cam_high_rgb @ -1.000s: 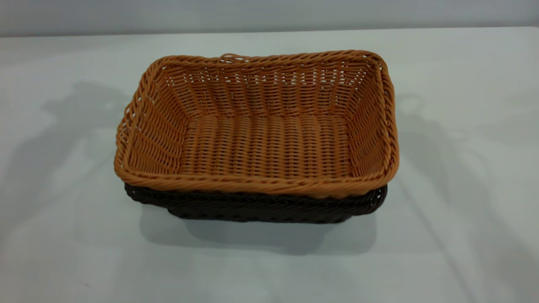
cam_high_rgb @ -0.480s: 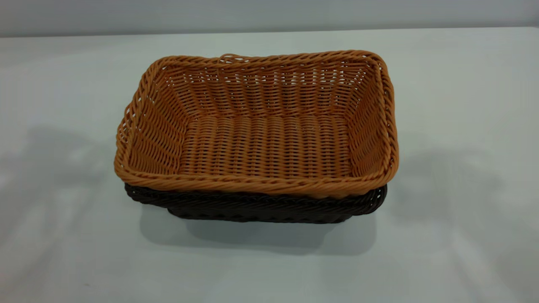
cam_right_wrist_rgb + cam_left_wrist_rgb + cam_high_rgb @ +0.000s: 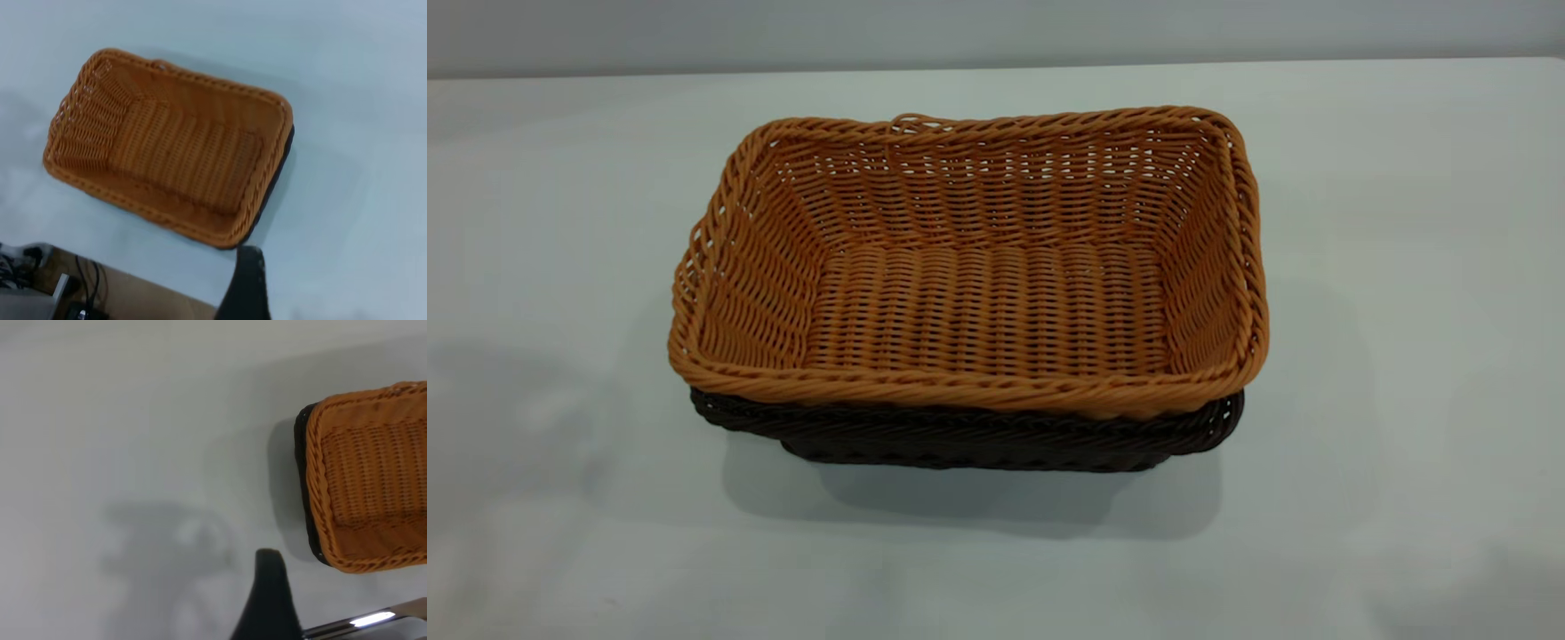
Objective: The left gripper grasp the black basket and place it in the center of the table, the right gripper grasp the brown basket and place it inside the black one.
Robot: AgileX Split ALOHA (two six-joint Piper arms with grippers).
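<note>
The brown basket (image 3: 978, 267) sits nested inside the black basket (image 3: 960, 440) at the middle of the table (image 3: 1405, 178). Only the black basket's rim and front wall show beneath it. Neither gripper appears in the exterior view. In the left wrist view, my left gripper (image 3: 320, 613) shows one black finger (image 3: 267, 600) over bare table, well apart from the nested baskets (image 3: 367, 473). In the right wrist view, my right gripper (image 3: 313, 293) shows one black finger (image 3: 247, 287) just off a corner of the baskets (image 3: 173, 147). Each gripper's second finger is out of view, and both are empty.
A table edge with cables and gear below it (image 3: 73, 300) shows in the right wrist view. A shiny metal bar (image 3: 373, 620) crosses beside the left finger. Bare tabletop surrounds the baskets on all sides.
The baskets have not moved. The arm shadows on the table at both sides have slid away from the baskets toward the front corners and faded.
</note>
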